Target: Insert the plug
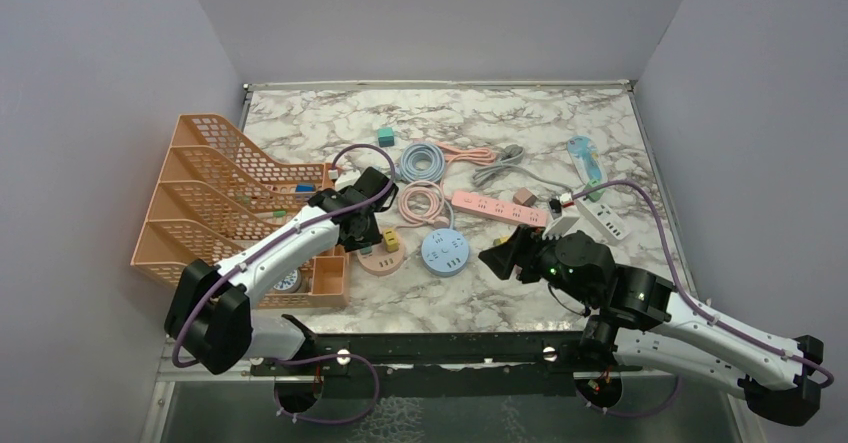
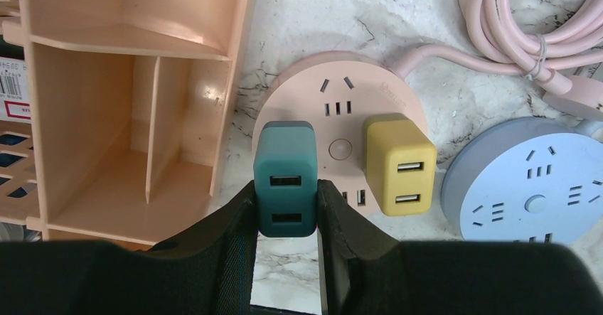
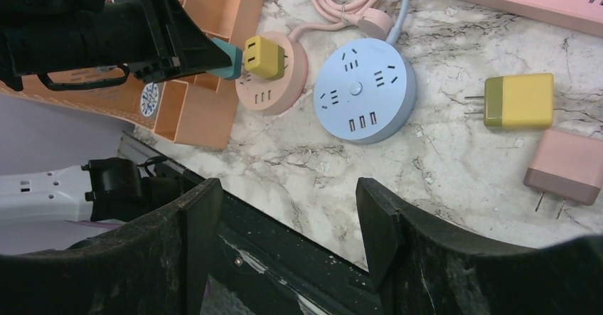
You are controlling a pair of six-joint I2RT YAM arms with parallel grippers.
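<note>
At the near table edge, low centre-right in the top view, R gripper [image 3: 288, 208] hangs w/ jaws wide apart and nothing btw them. Its own cam shows the marble table [image 3: 441, 166] and a black front rail below the fingers. At the right of that cam a loose yellow charger [image 3: 519, 100] lies flat, prongs pointing left. Just below-right of it is a pink charger [image 3: 569, 166], prongs down-left; the two are apart.

Farther in, centre-left of the top view, L gripper [image 2: 286, 212] is clamped on the teal plug [image 2: 284, 166], one pad on each side, its 2 USB ports facing the wrist cam. The plug sits over the left part of the pink round socket [image 2: 341, 94]. Its prongs are hidden, so can't tell if it's seated. Beside it on the same socket, not touching, is a plugged yellow charger [image 2: 399, 164], also 2 USB ports. Right of that is the blue round socket [image 2: 526, 180].

At frame left is the orange organiser [image 2: 107, 80]. A barcode sticker [image 2: 14, 87] sits at the frame edge, digits cropped and not legible. Any print on the plug and sockets is too small to read.

Beyond, upper right of the L wrist cam, is a pink cable coil [image 2: 512, 16]. Farther back in the top view are a pink power strip [image 1: 495, 206], a white power strip [image 1: 600, 218] and a blue cable coil [image 1: 420, 160].
</note>
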